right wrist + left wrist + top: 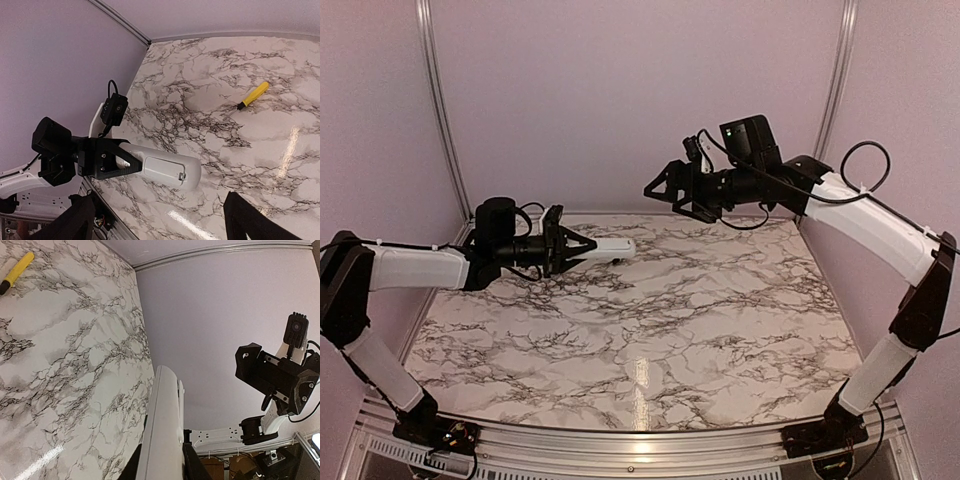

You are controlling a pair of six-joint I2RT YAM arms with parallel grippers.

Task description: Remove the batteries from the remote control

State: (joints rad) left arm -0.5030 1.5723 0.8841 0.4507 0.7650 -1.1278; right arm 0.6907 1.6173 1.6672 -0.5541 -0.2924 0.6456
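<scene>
White slim plastic remote control [610, 247] hung above the marble table [670, 330], clenched in the left gripper [585, 246]; the right gripper [653, 190], spread wide, should approach its free end squarely. The 2 batteries were hidden.

A table [720, 330] with a glossy white marble-pattern top, veined in dark grey, fills the booth. 3 plain lilac walls [630, 100] close it in at the back and on both sides. 2 aluminium posts [438, 110] stand at the back corners, leaning in this view. A metal rail [620, 446] runs along the near edge. A bright streak [640, 385] of reflected light lies on the top near the front.
</scene>
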